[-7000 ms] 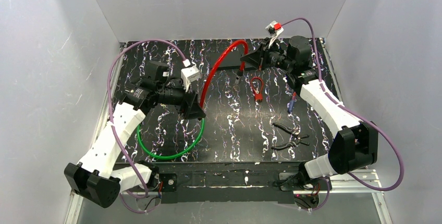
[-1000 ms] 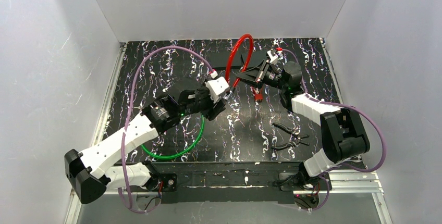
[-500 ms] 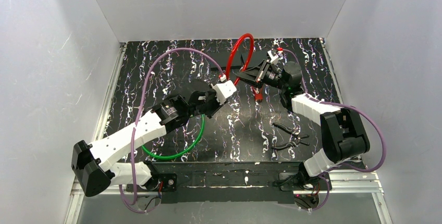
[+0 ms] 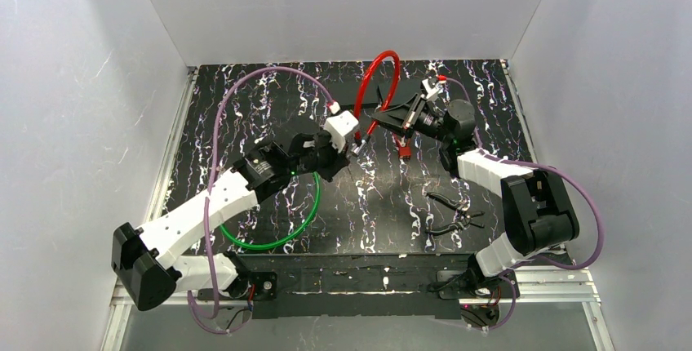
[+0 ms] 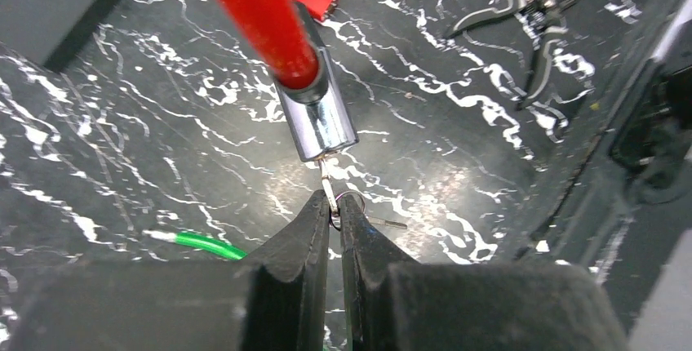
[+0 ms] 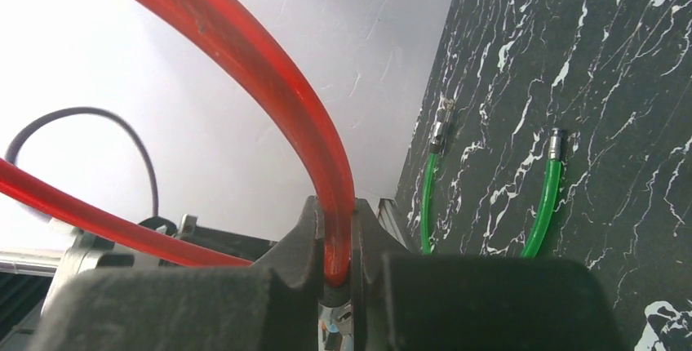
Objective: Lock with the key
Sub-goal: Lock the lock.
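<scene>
**Left jaws pinch the key in the cable lock**

The left gripper (image 5: 333, 211), wide open a second ago as it reached in, has now pinched shut on the small key (image 5: 328, 178). The key sticks out of the chrome lock barrel (image 5: 320, 118) at the end of the red cable lock (image 5: 259, 16). A key ring (image 5: 352, 201) hangs just beside the fingertips.

The right gripper (image 6: 335, 220) is clamped on the red cable, holding the loop raised above the table (image 4: 245, 98) toward the back centre. The barrel therefore hangs in the air right in front of the left fingers.

With the key gripped and the lock steadied, the task appears to be at the turning step, which calls for a roll of the left wrist. The pinch is narrow and taken at the fingertips, so the key could slip or twist out of line. A green cable (image 4: 308, 216) and pliers (image 4: 454, 211) lie apart on the table.
</scene>
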You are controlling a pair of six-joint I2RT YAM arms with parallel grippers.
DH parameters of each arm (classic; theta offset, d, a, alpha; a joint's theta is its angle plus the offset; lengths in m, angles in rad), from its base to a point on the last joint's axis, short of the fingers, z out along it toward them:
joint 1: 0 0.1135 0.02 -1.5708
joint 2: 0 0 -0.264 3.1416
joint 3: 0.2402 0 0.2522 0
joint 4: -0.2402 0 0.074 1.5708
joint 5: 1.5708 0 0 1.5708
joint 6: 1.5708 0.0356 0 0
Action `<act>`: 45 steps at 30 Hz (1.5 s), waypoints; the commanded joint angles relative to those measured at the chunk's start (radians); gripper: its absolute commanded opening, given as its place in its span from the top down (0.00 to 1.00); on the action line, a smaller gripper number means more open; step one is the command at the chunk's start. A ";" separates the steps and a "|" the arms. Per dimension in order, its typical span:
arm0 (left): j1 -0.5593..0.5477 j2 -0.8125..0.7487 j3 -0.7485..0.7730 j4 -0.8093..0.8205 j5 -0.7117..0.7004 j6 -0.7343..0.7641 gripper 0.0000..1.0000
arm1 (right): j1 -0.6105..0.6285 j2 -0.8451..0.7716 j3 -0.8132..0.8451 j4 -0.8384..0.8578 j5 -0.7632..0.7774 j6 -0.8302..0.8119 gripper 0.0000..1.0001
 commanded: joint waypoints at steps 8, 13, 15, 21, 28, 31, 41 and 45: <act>0.165 -0.012 0.007 0.112 0.413 -0.365 1.00 | -0.013 -0.031 -0.028 0.317 0.004 0.130 0.99; 0.188 -0.010 -0.023 0.175 0.498 -0.446 1.00 | -0.015 -0.024 -0.037 0.370 0.004 0.164 0.99; 0.197 -0.006 -0.035 0.203 0.542 -0.481 1.00 | -0.016 -0.022 -0.040 0.387 0.007 0.173 0.99; 0.209 0.005 -0.057 0.240 0.638 -0.510 1.00 | -0.016 -0.014 -0.047 0.440 0.011 0.205 0.99; 0.216 -0.029 -0.051 0.160 0.568 -0.394 0.92 | -0.023 -0.018 -0.052 0.442 0.014 0.207 0.99; 0.223 -0.047 -0.045 0.153 0.554 -0.373 0.58 | -0.024 -0.023 -0.051 0.410 0.014 0.188 0.99; 0.228 -0.016 0.065 0.190 0.475 -0.309 0.31 | -0.024 -0.045 -0.049 0.269 -0.004 0.090 0.99; 0.205 0.015 0.106 0.180 0.426 -0.239 0.29 | -0.022 -0.057 -0.044 0.213 -0.002 0.051 0.99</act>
